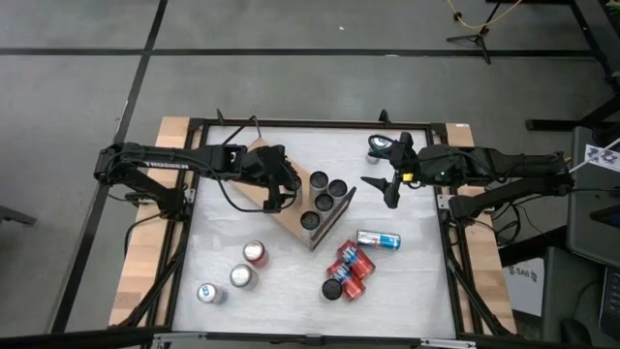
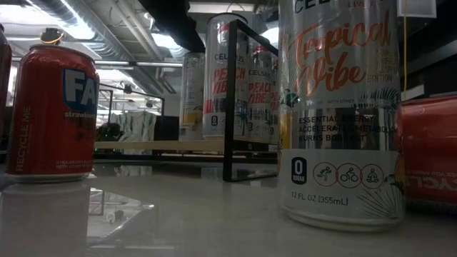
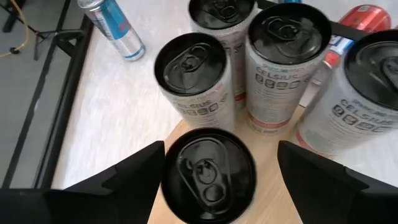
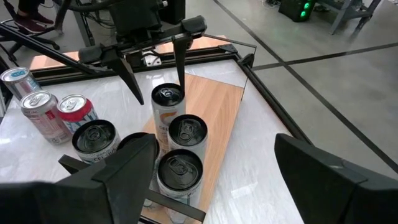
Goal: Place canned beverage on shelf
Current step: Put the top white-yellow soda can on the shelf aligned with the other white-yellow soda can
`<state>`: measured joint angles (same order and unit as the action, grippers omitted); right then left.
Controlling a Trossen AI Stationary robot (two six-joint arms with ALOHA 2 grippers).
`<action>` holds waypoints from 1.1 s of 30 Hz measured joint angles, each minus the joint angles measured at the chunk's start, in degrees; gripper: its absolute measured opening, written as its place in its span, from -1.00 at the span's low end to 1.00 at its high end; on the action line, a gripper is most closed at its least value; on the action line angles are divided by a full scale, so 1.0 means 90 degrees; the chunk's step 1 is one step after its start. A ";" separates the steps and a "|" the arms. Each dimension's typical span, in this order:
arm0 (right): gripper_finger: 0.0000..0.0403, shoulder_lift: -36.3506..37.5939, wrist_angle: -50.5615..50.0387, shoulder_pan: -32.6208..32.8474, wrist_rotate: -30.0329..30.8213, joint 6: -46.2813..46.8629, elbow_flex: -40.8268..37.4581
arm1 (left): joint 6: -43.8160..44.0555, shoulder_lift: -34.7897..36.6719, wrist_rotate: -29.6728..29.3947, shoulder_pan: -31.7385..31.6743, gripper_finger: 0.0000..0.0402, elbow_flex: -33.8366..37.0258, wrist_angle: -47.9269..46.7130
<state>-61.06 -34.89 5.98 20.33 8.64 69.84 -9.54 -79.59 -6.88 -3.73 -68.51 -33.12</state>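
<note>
Five tall cans on the shelf (image 4: 214, 118) now, and the left pincer (image 3: 217, 171) stands spread around the newest one (image 3: 208, 174), fingers (image 3: 134, 171) clear of its sides by a sliver. The right wrist view agrees: that can (image 4: 168, 102) stands upright on the light-wood board, directly between the left arm's dark fingers, with the four other cans just in front of it.

Judging by this, the step in hand is the release. To do it well, the pincer should open evenly, so neither finger drags the can, then lift straight up before swinging away; any sideways motion risks knocking it into its neighbours, which stand very close.

Away on the far side of the shelf, the right pincer (image 1: 391, 184) hangs spread and empty, waiting.

Beyond the shelf, on the bench (image 1: 291, 281), more stock waits: a blue-and-silver can (image 1: 378, 239) on its side, a red cluster (image 1: 347, 271) nearby, and three upright cans (image 1: 237, 274) off towards the left arm's side.
</note>
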 joint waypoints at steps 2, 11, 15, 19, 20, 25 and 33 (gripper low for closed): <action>0.61 0.0000 0.0000 0.0000 -0.0002 0.0000 0.0000 | 0.0002 0.0021 -0.0061 0.0000 0.52 0.0000 0.0054; 0.61 0.0000 -0.0012 0.0000 0.0001 0.0000 0.0000 | 0.0095 0.0233 -0.0157 0.0007 0.52 0.0000 0.0499; 0.61 0.0000 -0.0078 -0.0002 0.0001 0.0000 0.0000 | 0.0389 0.0413 -0.0162 0.0007 0.51 0.0005 0.0619; 0.61 0.0000 -0.0142 0.0000 0.0001 0.0000 0.0000 | 0.0535 0.0621 -0.0160 0.0019 0.51 0.0002 0.0716; 0.61 0.0000 -0.0153 0.0000 0.0003 0.0000 0.0000 | 0.0542 0.0674 -0.0157 0.0019 0.51 0.0006 0.0681; 0.61 0.0000 -0.0158 0.0000 0.0000 0.0000 0.0000 | 0.1091 0.0771 -0.0106 0.0039 0.51 0.0006 0.0707; 0.61 0.0000 -0.0165 -0.0002 0.0002 0.0000 0.0000 | 0.1593 0.0780 -0.0186 0.0332 0.51 0.0005 0.0734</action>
<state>-61.06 -36.38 5.96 20.35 8.64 69.84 4.80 -72.58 -8.55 -0.74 -68.47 -26.52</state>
